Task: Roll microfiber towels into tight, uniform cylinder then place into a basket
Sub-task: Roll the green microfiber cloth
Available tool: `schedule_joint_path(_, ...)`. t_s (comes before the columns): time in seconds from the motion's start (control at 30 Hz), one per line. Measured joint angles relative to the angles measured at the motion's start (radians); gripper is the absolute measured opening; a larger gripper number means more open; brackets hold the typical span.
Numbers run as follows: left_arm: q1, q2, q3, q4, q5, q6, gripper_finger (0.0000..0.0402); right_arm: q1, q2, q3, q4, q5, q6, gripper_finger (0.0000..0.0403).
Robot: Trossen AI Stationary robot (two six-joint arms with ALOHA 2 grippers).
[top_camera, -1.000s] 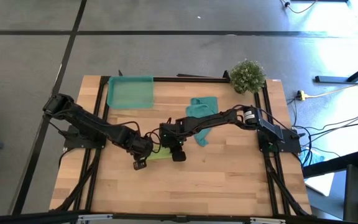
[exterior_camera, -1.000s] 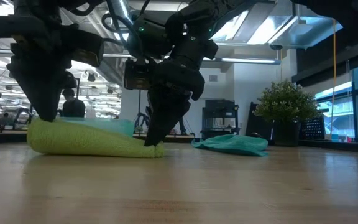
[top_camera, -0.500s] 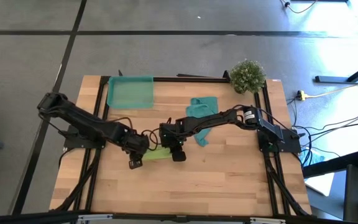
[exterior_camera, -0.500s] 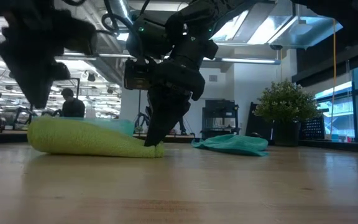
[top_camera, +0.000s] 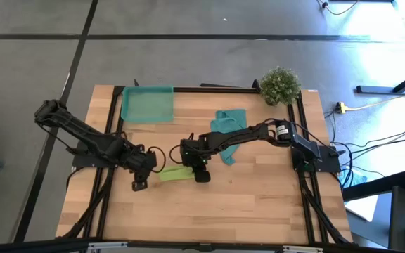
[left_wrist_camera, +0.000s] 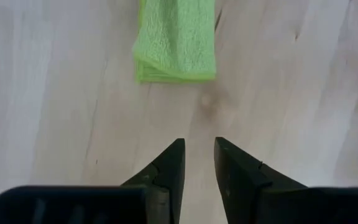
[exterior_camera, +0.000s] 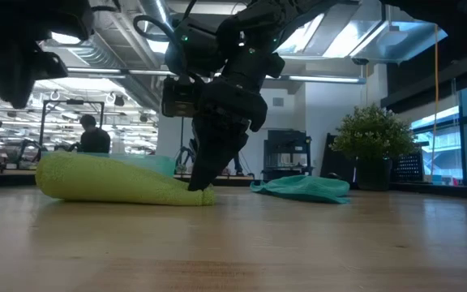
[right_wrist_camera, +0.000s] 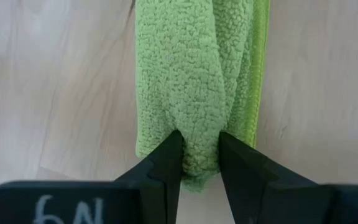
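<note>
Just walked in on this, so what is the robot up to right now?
The right gripper is pinching one end of the rolled lime-green microfiber towel at mid-table. The left gripper is empty, fingers slightly apart, just off the roll's other end. The crumpled teal cloth lies unrolled, and the translucent teal-green plastic basket holds no towel.

I see the rolled lime-green towel point(exterior_camera: 120, 180) lying on the surface point(exterior_camera: 298, 243), right gripper point(exterior_camera: 205, 180) pinching its end. Teal towel point(exterior_camera: 302, 187) crumpled behind, potted plant point(exterior_camera: 373, 138) farther back, a person point(exterior_camera: 96, 136) in the room.
</note>
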Motion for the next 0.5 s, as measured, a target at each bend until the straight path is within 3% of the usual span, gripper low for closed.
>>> schedule_joint_path(0.2, -0.059, 0.0, 0.0, -0.094, -0.001, -0.042, 0.0082, -0.002, 0.003, -0.001, 0.049, -0.068, 0.0, 0.0104)
schedule_joint_path(0.5, -0.125, 0.001, 0.0, -0.103, -0.031, -0.057, 0.0082, -0.002, 0.008, -0.002, 0.123, -0.079, 0.0, 0.0104)
